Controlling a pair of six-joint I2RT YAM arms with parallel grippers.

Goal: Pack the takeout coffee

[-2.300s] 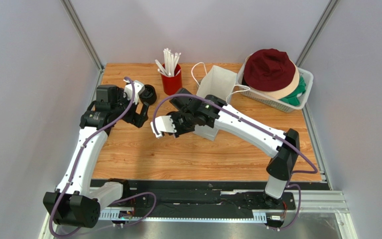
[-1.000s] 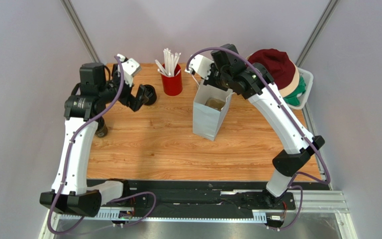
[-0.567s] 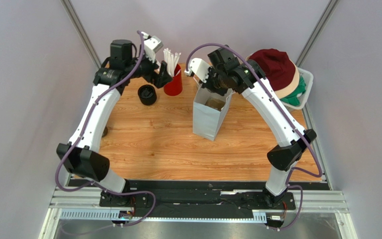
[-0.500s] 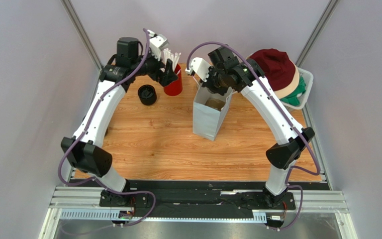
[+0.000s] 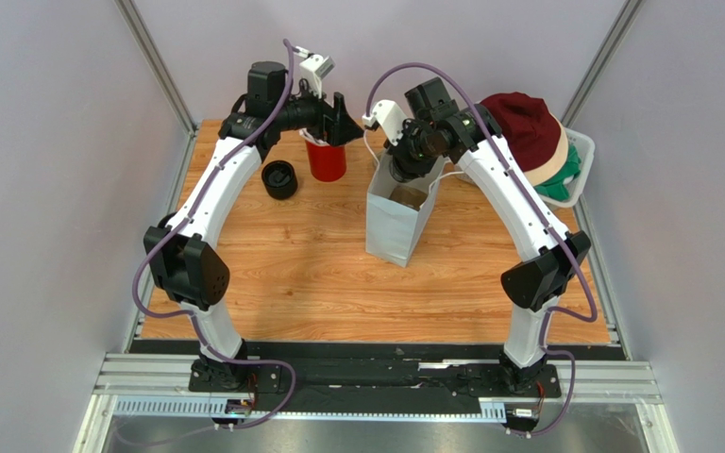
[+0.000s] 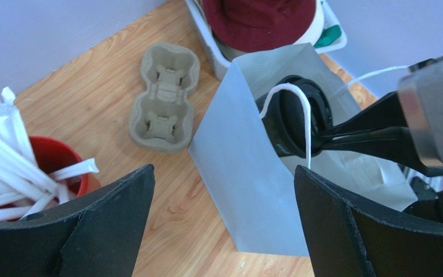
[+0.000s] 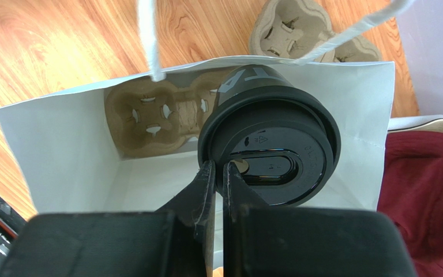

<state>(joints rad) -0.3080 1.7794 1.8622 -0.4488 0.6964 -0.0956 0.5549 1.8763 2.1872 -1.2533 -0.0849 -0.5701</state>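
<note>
Black-lidded small paper cup, the takeout coffee: in mouth of white paper bag, above brown pulp tray. Right gripper pinches lid rim; left gripper spread, empty. Likely light, crushable; lid may pop off, cup wall safer.

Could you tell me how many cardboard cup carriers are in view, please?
2: one carrier inside the white bag, another carrier on the table beside it; the bag could hide more.
</note>
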